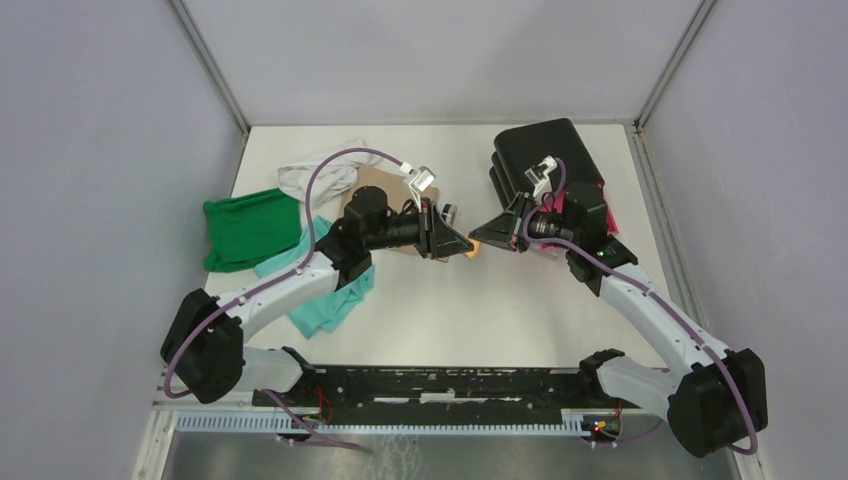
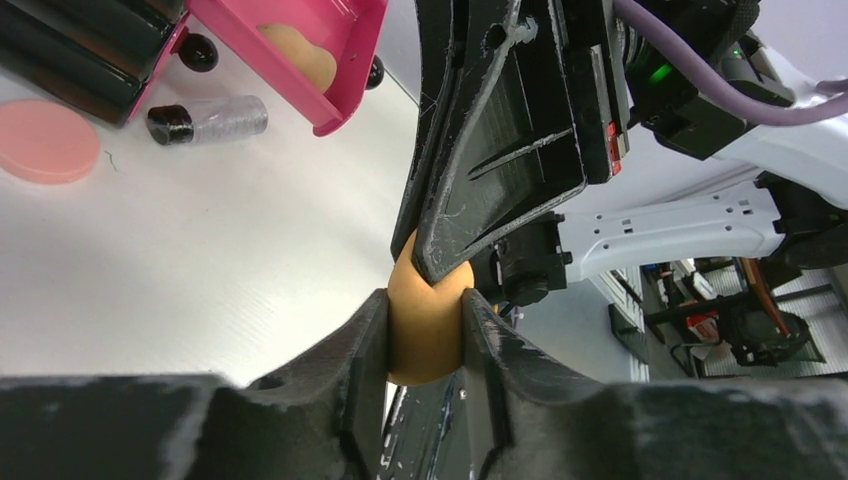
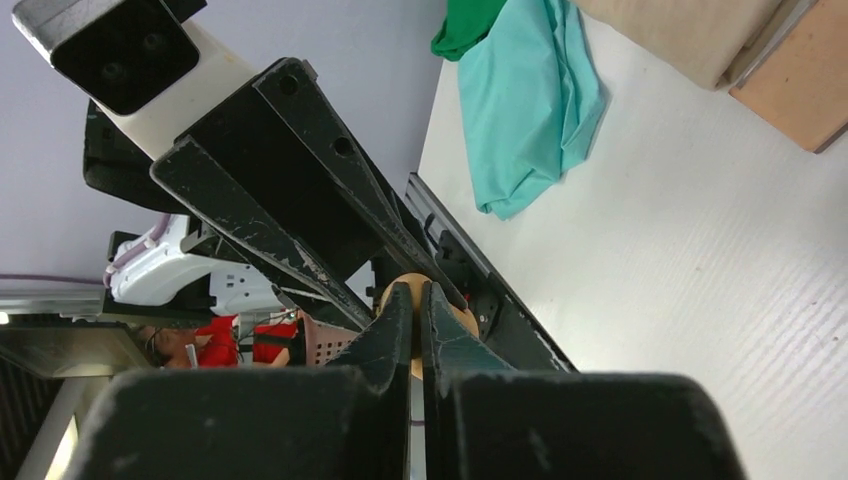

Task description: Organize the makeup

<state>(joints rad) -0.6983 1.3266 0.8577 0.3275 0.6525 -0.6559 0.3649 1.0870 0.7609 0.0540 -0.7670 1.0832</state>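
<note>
The tan egg-shaped sponge (image 2: 425,335) hangs above the middle of the table (image 1: 450,310), clamped by both grippers at once; this reads as a handover, since the black box (image 1: 545,150) with its open pink drawer (image 2: 300,50) stands at the far right, within the right arm's easier reach; the left gripper (image 2: 425,300) squeezes the sponge's body between its fingers; the right gripper (image 3: 415,295) meets it from the right, jaws pinched almost together on the sponge's narrow end; the clear black-capped vial (image 2: 210,120) and salmon-pink round puff (image 2: 45,140) lie on the table just beside the drawer.
</note>
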